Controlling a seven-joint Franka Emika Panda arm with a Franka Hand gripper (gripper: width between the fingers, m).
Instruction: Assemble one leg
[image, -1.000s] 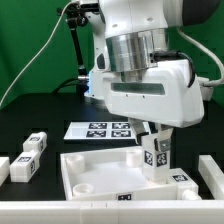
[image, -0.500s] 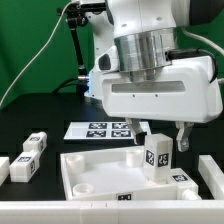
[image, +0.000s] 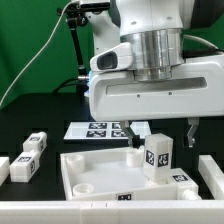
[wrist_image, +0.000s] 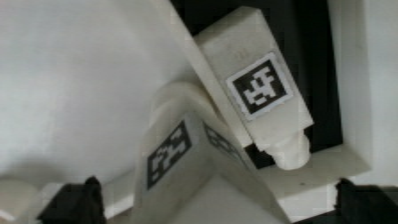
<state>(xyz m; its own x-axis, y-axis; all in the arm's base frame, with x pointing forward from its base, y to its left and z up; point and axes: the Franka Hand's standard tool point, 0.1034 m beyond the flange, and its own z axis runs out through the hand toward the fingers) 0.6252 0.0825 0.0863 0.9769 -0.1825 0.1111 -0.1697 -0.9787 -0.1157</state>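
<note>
A leg (image: 157, 157) stands upright in the near corner of the large white panel (image: 95, 172), on the exterior view's right. My gripper (image: 161, 131) hangs just above it, open and empty, one finger on each side and neither touching it. In the wrist view the gripper (wrist_image: 222, 200) shows dark fingertips (wrist_image: 80, 197) set wide apart, with the leg's tagged face (wrist_image: 171, 150) between them. A second tagged white face (wrist_image: 263, 85) lies beyond it; I cannot tell whether it belongs to the same leg.
Two more legs (image: 30, 155) lie at the exterior view's left. Another white block (image: 211, 172) lies at its right edge. The marker board (image: 100, 129) lies behind the panel. A green backdrop and a black stand are at the back.
The gripper was shut on the leg; it has opened. The leg stays standing in the panel's corner.
</note>
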